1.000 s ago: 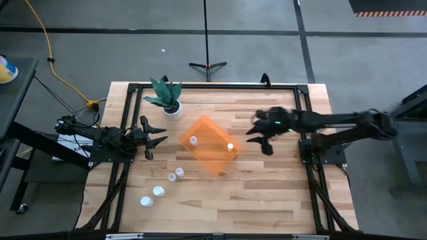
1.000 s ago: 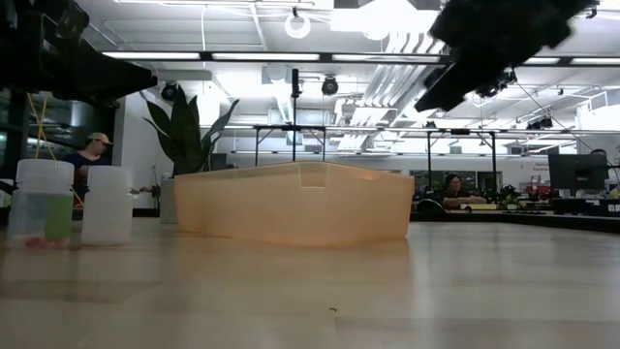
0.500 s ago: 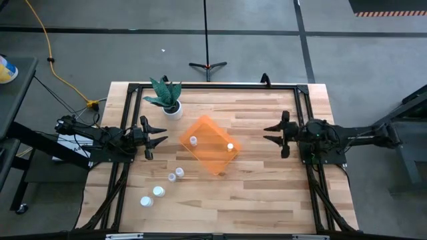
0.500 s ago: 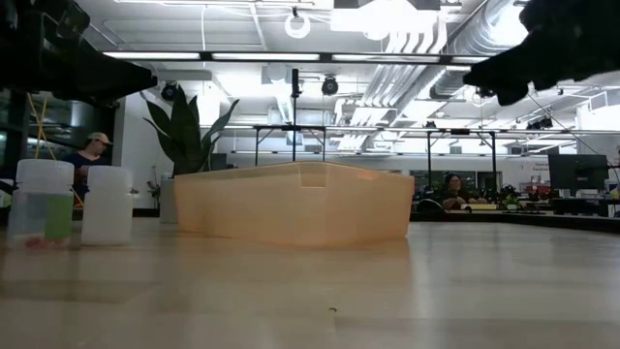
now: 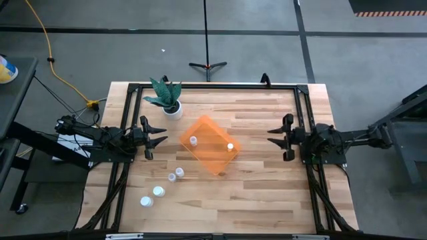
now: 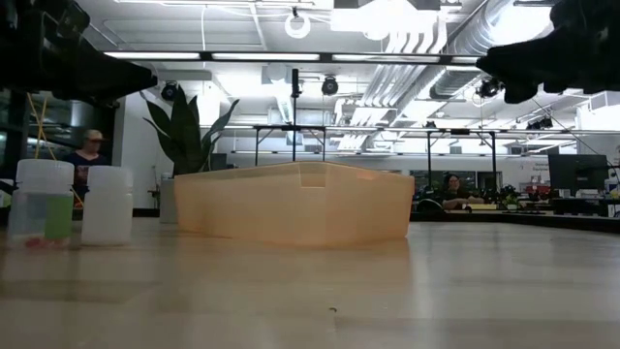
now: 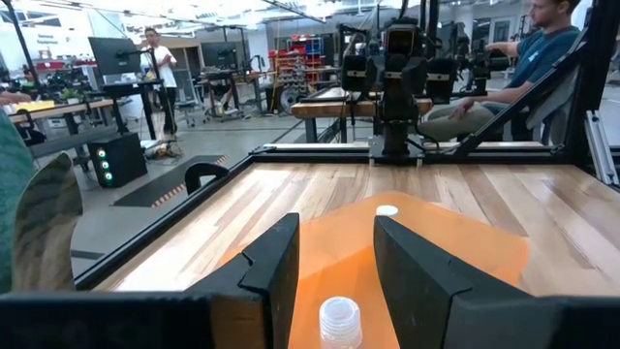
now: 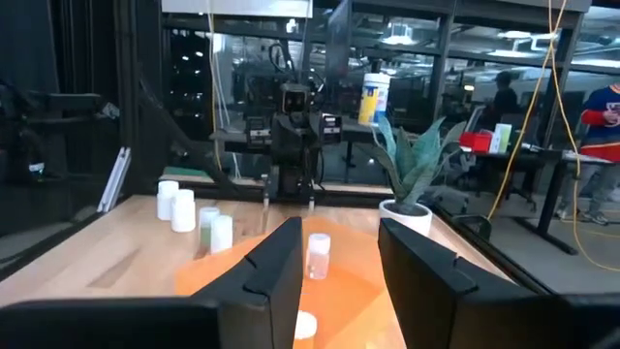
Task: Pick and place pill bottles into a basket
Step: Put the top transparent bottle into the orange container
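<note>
On the wooden tabletop [image 5: 267, 193], four pill bottles [image 5: 159, 191] are waiting near the front left corner. I am keeping my left gripper [image 5: 155, 138] and right gripper [image 5: 279, 137] spread, aiming left for one, then the orange basket [image 5: 212, 160].

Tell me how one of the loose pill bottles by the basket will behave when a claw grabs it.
The pill bottle is tiny and partly translucent, so probably very light. Its upright cylinder shape would likely tip, then roll, if nudged off-centre. Smooth plastic sides may slip in a loose pinch.
</note>
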